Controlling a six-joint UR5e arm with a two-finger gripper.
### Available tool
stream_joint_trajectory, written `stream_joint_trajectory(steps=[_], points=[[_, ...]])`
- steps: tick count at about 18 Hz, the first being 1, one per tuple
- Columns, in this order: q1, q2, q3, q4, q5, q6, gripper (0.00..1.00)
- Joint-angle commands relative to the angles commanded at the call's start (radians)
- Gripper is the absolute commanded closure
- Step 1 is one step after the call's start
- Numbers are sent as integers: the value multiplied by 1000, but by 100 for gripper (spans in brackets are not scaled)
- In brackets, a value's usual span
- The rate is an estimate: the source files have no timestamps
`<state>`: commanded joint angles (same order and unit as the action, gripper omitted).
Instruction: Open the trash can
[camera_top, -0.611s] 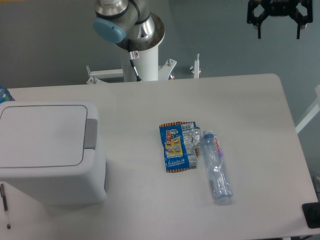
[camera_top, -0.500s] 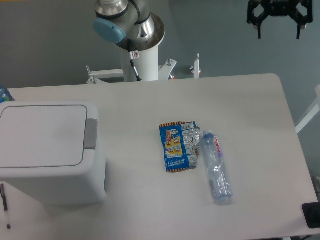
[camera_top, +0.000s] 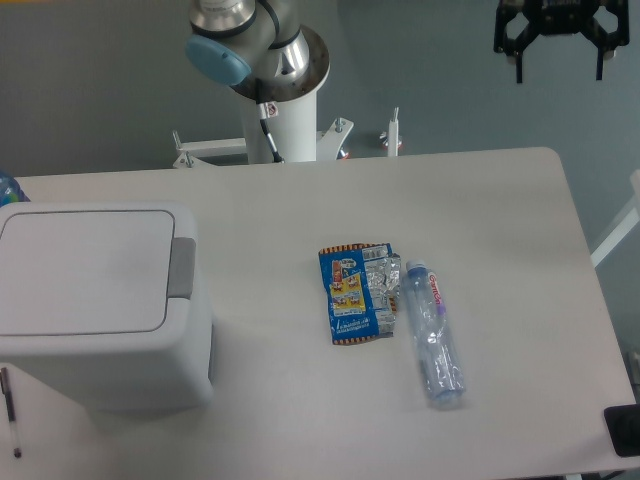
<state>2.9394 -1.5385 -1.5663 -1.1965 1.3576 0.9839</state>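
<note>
One large white boxy plastic trash can (camera_top: 95, 305) with rounded corners sits at the left edge of the pale grey table (camera_top: 300, 210); its flat white lid lies shut, and the grey push-button tab (camera_top: 181, 267) is on its right side, facing the middle of the table. Near the table's centre lies a crumpled blue foil snack wrapper (camera_top: 357, 293) with yellow and white printed panels whose lettering is too small to read. Just beside it on the right lies a clear plastic bottle (camera_top: 433, 332) on its side, cap pointing away from the camera, with a band of red writing near the neck that cannot be made out. A thin dark pen (camera_top: 10, 411) lies at the lower left, next to the can's base. The black two-finger gripper (camera_top: 559, 62) hangs at the upper right over the grey floor beyond the table, well apart from the can, its fingers spread wide with nothing between them. Compared with half a second ago, it sits a touch to the right; nothing on the table has shifted.
</note>
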Motion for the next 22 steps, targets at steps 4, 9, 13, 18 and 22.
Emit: stream_joint_trajectory(steps=[4, 9, 13, 18, 22], points=[[-107, -21, 31, 2, -2, -189, 0], [-256, -41, 43, 3, -20, -379, 0], [-356, -69, 54, 3, -81, -587, 0], [-465, -100, 51, 12, -94, -741, 0], [-531, -137, 51, 67, -147, -783, 0]])
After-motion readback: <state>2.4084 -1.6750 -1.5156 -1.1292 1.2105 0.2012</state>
